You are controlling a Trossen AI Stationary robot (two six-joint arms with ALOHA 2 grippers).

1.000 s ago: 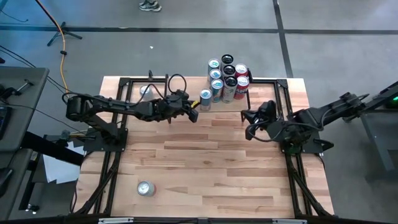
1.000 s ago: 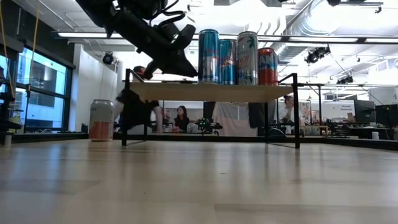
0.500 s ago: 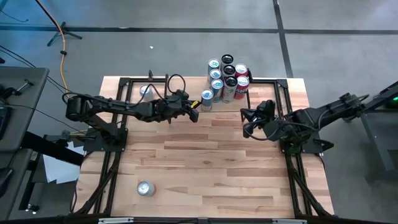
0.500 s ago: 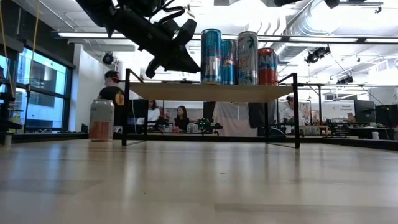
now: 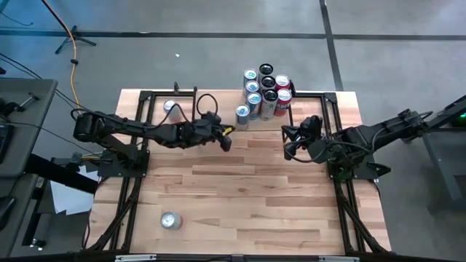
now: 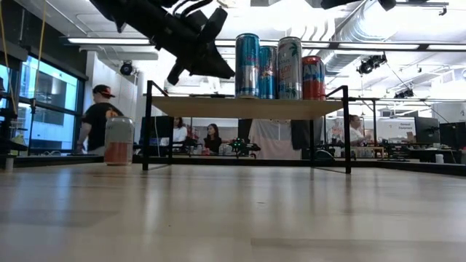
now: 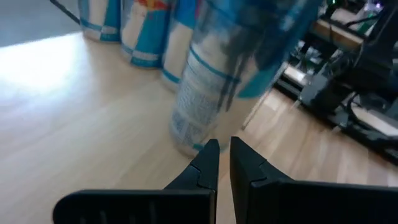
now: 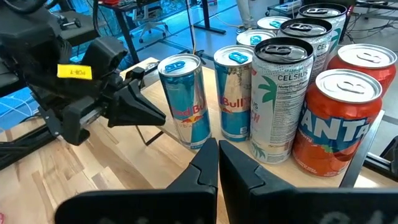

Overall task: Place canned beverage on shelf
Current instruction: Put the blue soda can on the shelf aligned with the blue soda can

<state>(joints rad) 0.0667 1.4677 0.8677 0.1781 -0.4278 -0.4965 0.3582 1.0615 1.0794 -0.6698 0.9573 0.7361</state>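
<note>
We see the left gripper (image 5: 228,143) closed and empty above the shelf (image 5: 191,97), just beside the nearest blue can (image 5: 241,115), while the right gripper (image 5: 286,143), also closed on nothing, waits beside the shelf's other end. Two loose cans remain on the table: one (image 5: 170,220) near the front edge, another (image 6: 119,141) just left of the shelf. We judge the next step is pushing the nearest blue can towards the cluster; to fetch a loose one, we should open wide, grip mid-body squarely and lift upright, since smooth, thin aluminium cylinders slip and dent. The shelf's plank is pale, matte wood on thin black legs; the cluster of cans (image 8: 277,93) there is glossy, printed, tightly packed.
</note>
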